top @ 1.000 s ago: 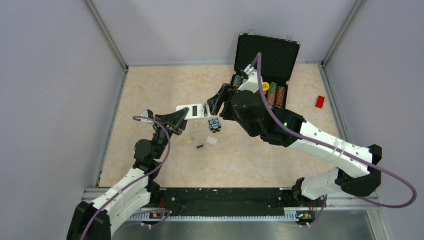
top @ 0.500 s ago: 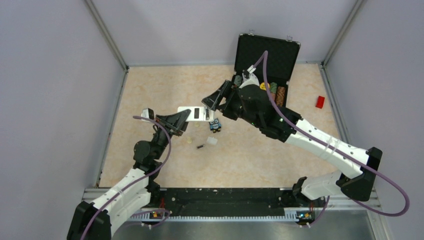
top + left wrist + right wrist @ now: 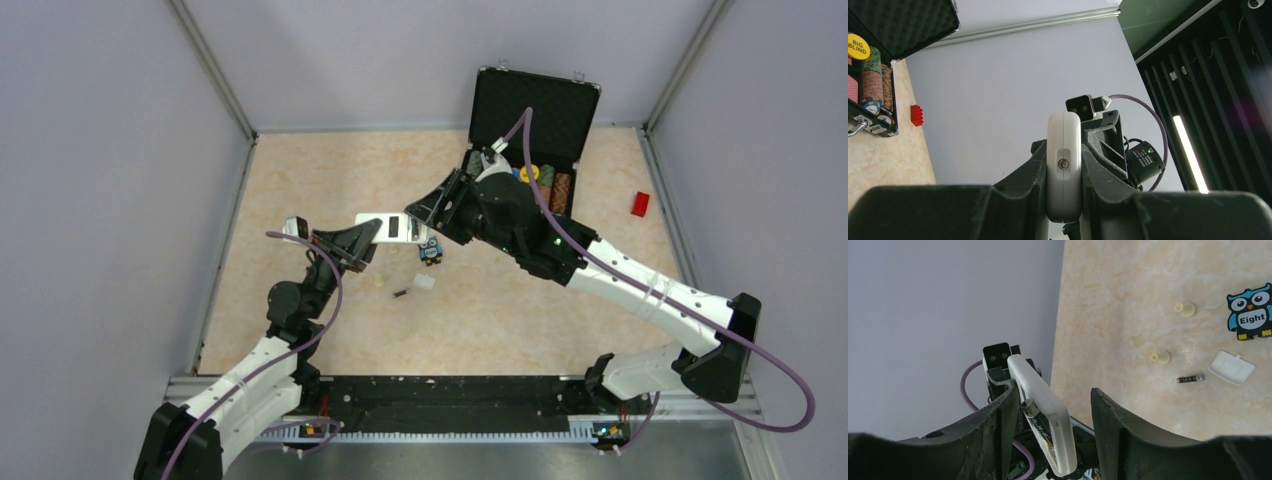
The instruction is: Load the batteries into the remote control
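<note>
My left gripper (image 3: pixel 362 240) is shut on the white remote control (image 3: pixel 388 227) and holds it above the table, dark bay up. In the left wrist view the remote (image 3: pixel 1064 165) is clamped edge-on between the fingers (image 3: pixel 1023 185). My right gripper (image 3: pixel 425 212) is open and straddles the remote's free end (image 3: pixel 1040 400). One battery (image 3: pixel 1034 412) sits tilted in the bay, beside the left finger (image 3: pixel 998 415). The other battery (image 3: pixel 401 293) lies on the table and also shows in the right wrist view (image 3: pixel 1190 379).
A white battery cover (image 3: pixel 424 282), a blue owl toy (image 3: pixel 430 250) and two cream pegs (image 3: pixel 379 281) lie under the remote. An open black case (image 3: pixel 535 110) of poker chips stands at the back. A red block (image 3: pixel 640 204) lies at the right.
My right gripper has shifted slightly left and settled over the remote's free end. The left gripper has kept hold of the remote, almost still.
</note>
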Robot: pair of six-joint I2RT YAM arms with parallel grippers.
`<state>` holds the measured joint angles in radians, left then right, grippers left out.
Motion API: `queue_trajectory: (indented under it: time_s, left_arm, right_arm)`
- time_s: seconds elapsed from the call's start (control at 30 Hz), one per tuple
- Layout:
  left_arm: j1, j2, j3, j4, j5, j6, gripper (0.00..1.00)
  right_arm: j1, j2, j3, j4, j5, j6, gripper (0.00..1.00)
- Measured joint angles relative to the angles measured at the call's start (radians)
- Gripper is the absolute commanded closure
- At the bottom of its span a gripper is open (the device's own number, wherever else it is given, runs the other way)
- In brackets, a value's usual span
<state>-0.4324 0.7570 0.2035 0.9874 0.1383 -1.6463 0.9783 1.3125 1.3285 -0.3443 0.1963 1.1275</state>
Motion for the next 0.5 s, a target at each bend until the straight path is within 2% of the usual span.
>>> queue_trajectory:
  time_s: [0.27,0.5]
  left_arm:
    - [0.000,0.000,0.000,0.000,0.001,0.003,1.00]
    - [0.000,0.000,0.000,0.000,0.003,0.004,1.00]
  right_arm:
    - [0.000,-0.004,-0.046,0.040,-0.008,0.030,0.36]
    - [-0.013,-0.027,-0.072,0.076,-0.007,0.047,0.34]
